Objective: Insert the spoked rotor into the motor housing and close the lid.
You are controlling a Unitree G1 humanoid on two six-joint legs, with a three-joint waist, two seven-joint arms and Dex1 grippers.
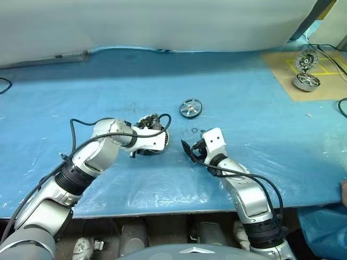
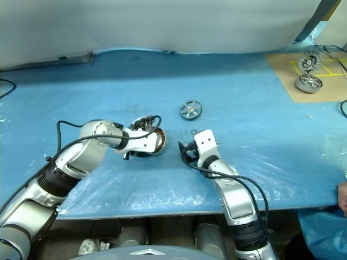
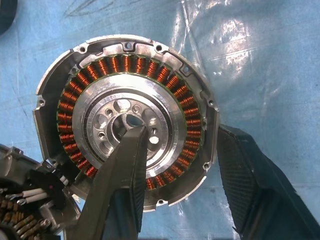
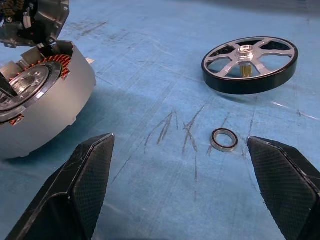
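The motor housing (image 3: 125, 120), a silver puck with copper windings, lies face up on the blue table in front of my left arm (image 1: 154, 142). My left gripper (image 3: 178, 131) is shut on it, one finger in the centre bore and the other outside the rim. The lid (image 4: 30, 20) hangs joined at the housing's rim, with wires showing. The spoked rotor (image 1: 191, 108) lies flat further back (image 4: 250, 62). My right gripper (image 4: 178, 140) stands open and empty, low over the table between housing and rotor.
A small bearing ring (image 4: 224, 139) lies between the right gripper's fingers and the rotor. Other motor parts (image 1: 306, 81) sit on a brown board at the far right, with cables beside them. A person's hand (image 1: 343, 189) shows at the right edge.
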